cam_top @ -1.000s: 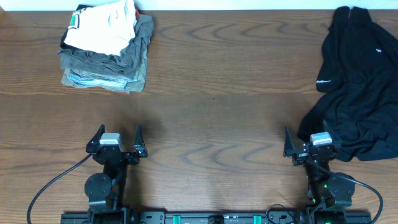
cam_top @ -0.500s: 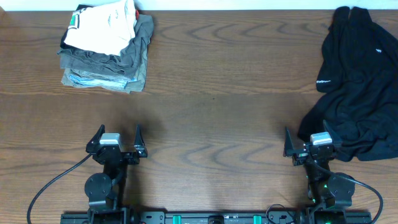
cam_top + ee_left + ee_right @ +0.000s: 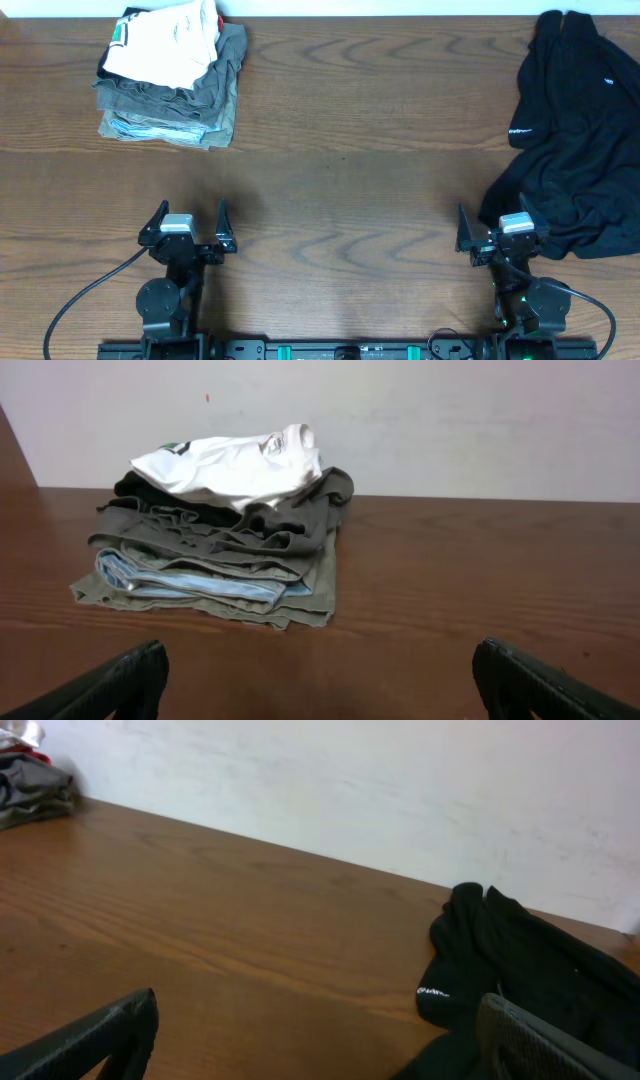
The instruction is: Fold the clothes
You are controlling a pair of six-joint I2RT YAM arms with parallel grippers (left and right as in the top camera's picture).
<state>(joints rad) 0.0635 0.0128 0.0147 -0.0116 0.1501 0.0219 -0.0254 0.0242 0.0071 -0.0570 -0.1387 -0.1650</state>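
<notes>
The black garment (image 3: pixel 575 130) lies crumpled at the table's right side, with small white logo lettering and a small white tag. It also shows in the right wrist view (image 3: pixel 520 970), ahead and to the right. My right gripper (image 3: pixel 497 232) is open and empty at the front right, its right finger at the garment's near edge. My left gripper (image 3: pixel 190 222) is open and empty at the front left, far from the garment. Its fingertips frame bare wood in the left wrist view (image 3: pixel 320 680).
A stack of folded white, grey-olive and light blue garments (image 3: pixel 170 75) sits at the back left, also in the left wrist view (image 3: pixel 225 525). A pale wall (image 3: pixel 350 780) runs along the table's far edge. Wooden table (image 3: pixel 340 170) between the arms.
</notes>
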